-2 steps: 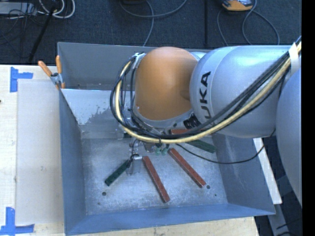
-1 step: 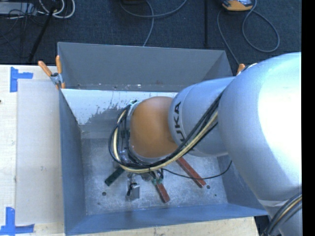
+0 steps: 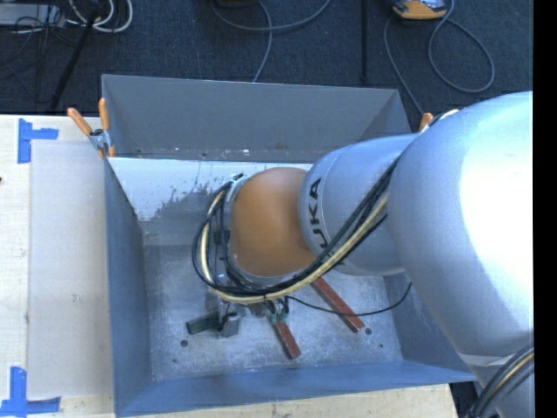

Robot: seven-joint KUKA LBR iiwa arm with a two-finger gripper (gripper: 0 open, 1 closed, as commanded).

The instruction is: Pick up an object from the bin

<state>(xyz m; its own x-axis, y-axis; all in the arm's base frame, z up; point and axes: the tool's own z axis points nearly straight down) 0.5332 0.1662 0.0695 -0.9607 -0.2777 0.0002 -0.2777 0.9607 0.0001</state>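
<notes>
Gripper (image 3: 244, 310) is down at the bin (image 3: 252, 129) floor near the front edge, tucked under the arm's orange cover (image 3: 265, 220); open or closed, I cannot tell. A dark flat piece (image 3: 207, 324) lies just beside it on the left-wall side. A short reddish-brown stick (image 3: 287, 340) and a longer reddish-brown stick (image 3: 341, 307) lie on its right-wall side. The floor is scuffed, speckled grey metal, and beyond the far edge is dark carpet (image 3: 174, 50) with cables (image 3: 103, 7).

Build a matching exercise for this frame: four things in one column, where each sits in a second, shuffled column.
Things
1 dark piece
2 long stick
3 short stick
4 orange cover

Places
A on the arm, above the bin floor
B on the floor, left of both sticks
C farthest right, slanting out from under the arm
D nearest the front wall

Pairs: 1-B, 2-C, 3-D, 4-A
</notes>
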